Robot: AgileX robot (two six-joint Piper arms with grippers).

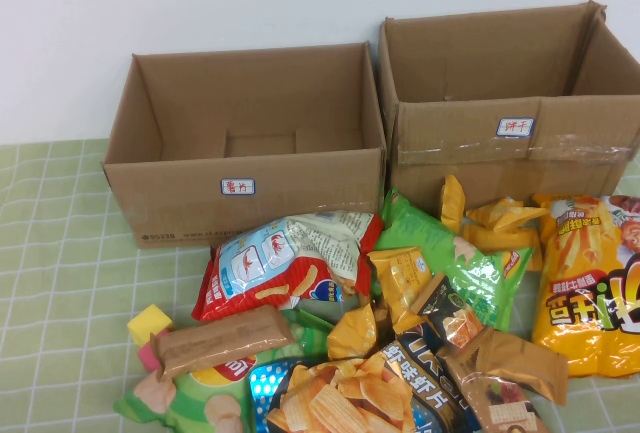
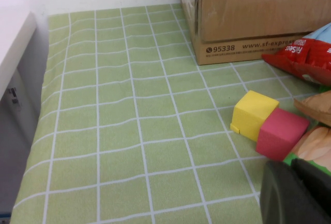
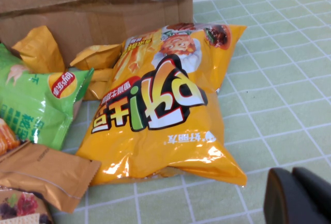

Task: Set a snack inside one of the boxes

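Note:
Two open cardboard boxes stand at the back, the left box (image 1: pixel 245 143) and the right box (image 1: pixel 510 93); both look empty. In front lies a pile of snacks: a red-and-white chips bag (image 1: pixel 285 258), a green bag (image 1: pixel 450 258), a brown bar (image 1: pixel 222 341) and a big yellow bag (image 1: pixel 590 273) (image 3: pixel 165 110). My left gripper (image 2: pixel 291 168) is shut and empty, low over the cloth at the pile's left edge. Over the cloth just off the yellow bag's corner, my right gripper (image 3: pixel 292 175) is also shut, holding nothing. Neither arm shows in the high view.
A yellow block (image 2: pixel 253 113) and a pink block (image 2: pixel 281 132) sit side by side at the pile's left edge. Green checked cloth (image 1: pixel 60 283) covers the table. A white ledge (image 2: pixel 15 79) runs along the table's far left side.

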